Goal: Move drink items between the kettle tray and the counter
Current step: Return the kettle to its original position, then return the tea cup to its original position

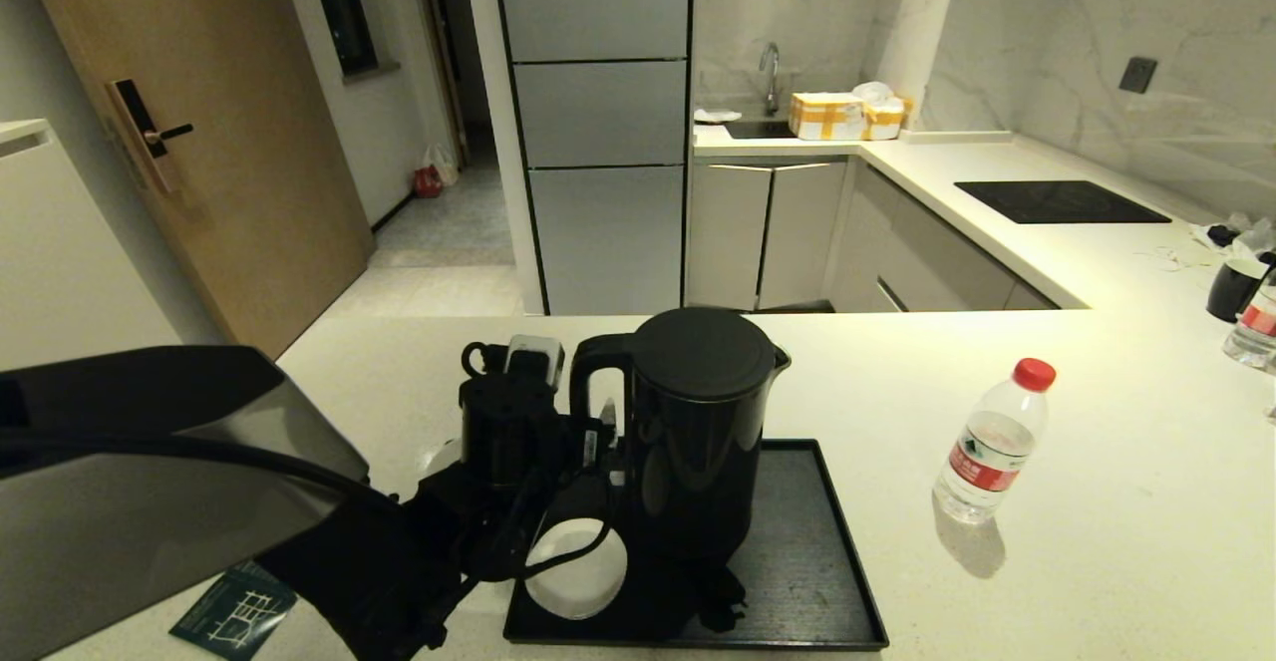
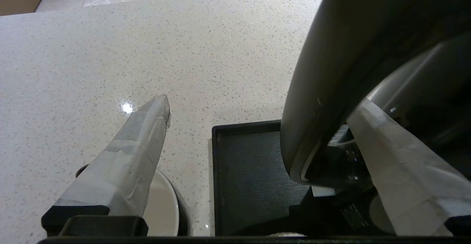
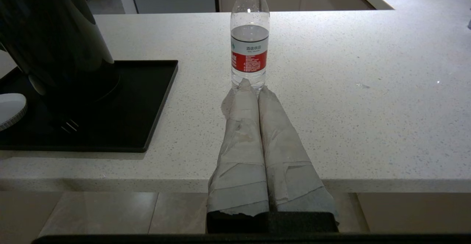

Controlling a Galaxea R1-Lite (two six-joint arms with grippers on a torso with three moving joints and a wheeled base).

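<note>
The kettle (image 1: 698, 432) stands upright on the kettle tray (image 1: 797, 531), toward the tray's left half, with its handle facing the tray's left edge. The tray lies on the counter (image 1: 1097, 501) close to the counter's near edge.

The left gripper (image 2: 257, 137) is positioned at the kettle handle. Its taped fingers (image 2: 136, 148) stand fully apart, one outside the handle over the counter and the other running in past the handle against the kettle body. Nothing is gripped. This straddle likely prepares a grasp on the handle, the kettle's natural lifting point.

A white-lined cup (image 1: 576, 566) lies at the tray's near-left corner, under the left arm; it rests inside the rim.

The water bottle (image 1: 992, 442) stands upright on the counter, well clear of the tray's right edge, so it is off the tray.

The right gripper (image 3: 257, 87) is parked off the counter's near edge, pointing at the bottle. Its fingers are pressed together and hold nothing.
</note>
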